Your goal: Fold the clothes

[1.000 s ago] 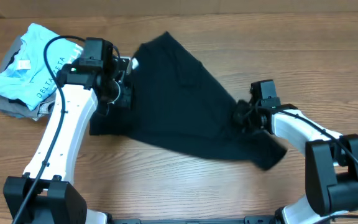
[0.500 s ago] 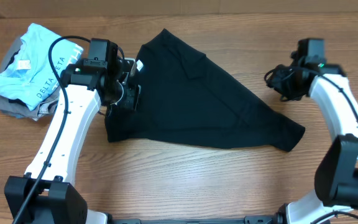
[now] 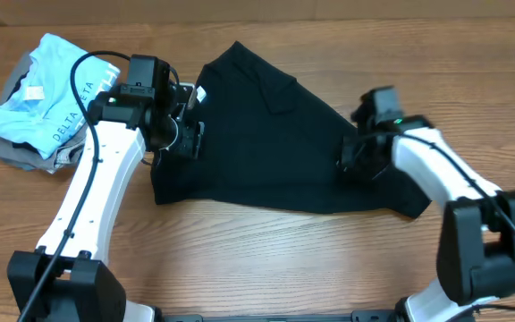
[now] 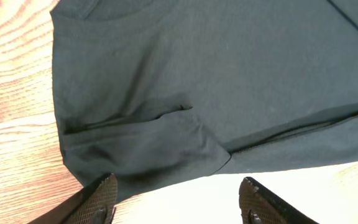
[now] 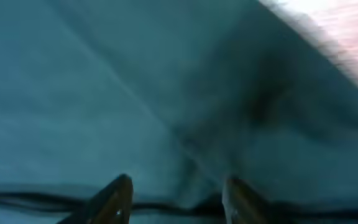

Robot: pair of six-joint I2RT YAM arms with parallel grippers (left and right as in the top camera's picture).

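Note:
The clothes, a plain black T-shirt (image 3: 275,134), lie spread in a rough triangle across the middle of the table. My left gripper (image 3: 189,136) hovers at the shirt's left edge. In the left wrist view it (image 4: 179,202) is open, with bare wood between its fingers and the shirt (image 4: 216,81) with a folded-over flap just ahead. My right gripper (image 3: 354,159) is over the shirt's right part. The blurred right wrist view shows it (image 5: 178,199) open close above the dark fabric (image 5: 166,93), with nothing gripped.
A light blue garment printed "DELTA ZETA" (image 3: 47,89) lies on grey garments (image 3: 21,152) at the table's far left, next to my left arm. Bare wooden table (image 3: 266,259) runs along the front edge.
The right gripper let go of the shirt, swung out to the far right, and has come back over the shirt's right part. The shirt now lies flatter. The left gripper has opened wider.

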